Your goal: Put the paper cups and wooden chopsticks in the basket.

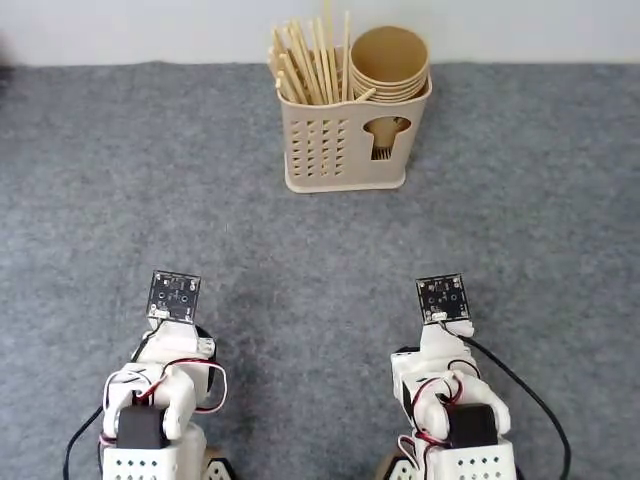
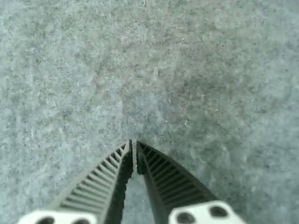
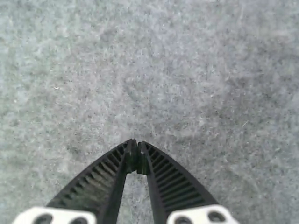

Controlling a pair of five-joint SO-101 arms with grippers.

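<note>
Judging the task finished, we are seeing paper cups (image 1: pixel 388 60) and wooden chopsticks (image 1: pixel 305 65) standing in the basket (image 1: pixel 320 150) at upper centre; left claw (image 2: pixel 134 158) and right claw (image 3: pixel 136 158) are sitting pressed together, empty.

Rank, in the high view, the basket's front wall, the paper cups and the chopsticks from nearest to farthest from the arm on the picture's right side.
From that arm:
1. Basket front wall, the side facing the arm.
2. Paper cups, stacked in the basket's right-hand compartment.
3. Chopsticks, standing in the left-hand compartment, farthest.
</note>
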